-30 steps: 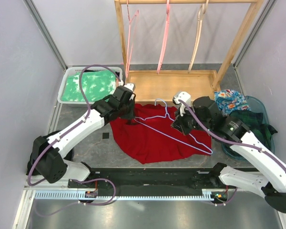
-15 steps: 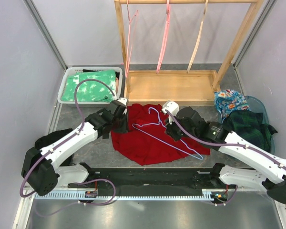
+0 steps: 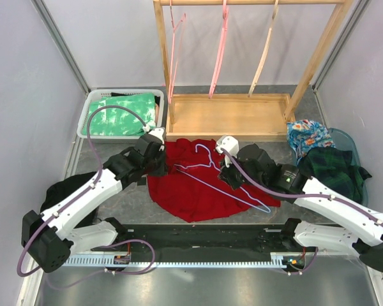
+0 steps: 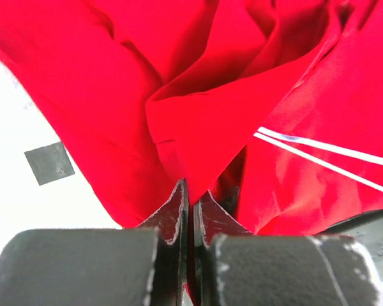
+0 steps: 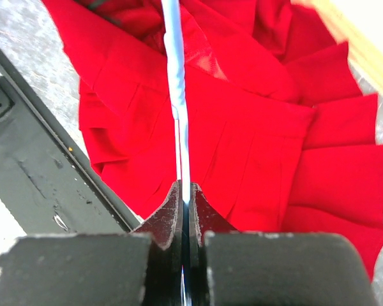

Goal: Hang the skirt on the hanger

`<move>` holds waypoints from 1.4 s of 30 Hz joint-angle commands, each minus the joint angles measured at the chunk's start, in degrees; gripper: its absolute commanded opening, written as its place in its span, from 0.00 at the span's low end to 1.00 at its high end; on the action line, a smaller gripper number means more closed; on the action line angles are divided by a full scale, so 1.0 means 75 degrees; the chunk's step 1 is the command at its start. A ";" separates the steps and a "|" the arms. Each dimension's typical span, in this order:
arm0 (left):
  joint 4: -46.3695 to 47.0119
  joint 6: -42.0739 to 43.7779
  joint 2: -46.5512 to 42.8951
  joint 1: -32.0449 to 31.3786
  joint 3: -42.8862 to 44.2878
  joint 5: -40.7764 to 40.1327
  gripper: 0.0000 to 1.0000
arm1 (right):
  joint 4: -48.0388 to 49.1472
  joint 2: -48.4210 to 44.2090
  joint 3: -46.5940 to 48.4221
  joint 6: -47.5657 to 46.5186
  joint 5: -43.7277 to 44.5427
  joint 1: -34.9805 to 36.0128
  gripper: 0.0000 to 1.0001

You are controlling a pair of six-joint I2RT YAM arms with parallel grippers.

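Soft and light, the red skirt (image 3: 195, 191) lies crumpled on the table (image 3: 134, 207) beneath the wire hanger (image 3: 207, 182), left gripper (image 4: 191, 191) pinching its fold, right gripper (image 5: 184, 191) pinching the wire; its waistband likely grips best.

hand (image 5: 184, 189) pinching hanger (image 5: 173, 64), red skirt (image 5: 255, 153) beneath

A red pleated skirt (image 3: 191, 194) lies rumpled and partly fanned out on the grey table (image 3: 127, 199), just in front of the wooden rack (image 3: 226, 115). A thin, pale lilac wire hanger (image 3: 223, 188) slants across it, hook toward the rack.
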 commanded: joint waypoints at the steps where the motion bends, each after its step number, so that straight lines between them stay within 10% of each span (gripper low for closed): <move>1: 0.0116 0.0613 -0.0340 0.0016 0.0632 0.0291 0.02 | 0.0449 -0.0084 0.0844 -0.0417 -0.0211 0.0116 0.00; 9: 0.0069 0.1107 -0.0388 -0.0066 0.1276 0.1649 0.02 | 0.1409 0.0688 0.0894 -0.0641 -0.0364 0.0408 0.00; 18: 0.0432 0.1482 -0.0434 -0.0195 0.1067 0.2927 0.02 | 0.5613 0.0631 -0.1519 0.0051 0.0130 0.0608 0.00; 30: -0.0845 0.0908 -0.0271 -0.0207 0.1441 -0.0561 0.02 | 0.2996 -0.0409 -0.1006 -0.0605 -0.0211 0.0725 0.00; 42: -0.0658 0.1891 -0.0317 -0.0429 0.1547 0.1223 0.02 | 0.4300 0.0524 -0.0934 -0.0559 0.0117 0.0725 0.00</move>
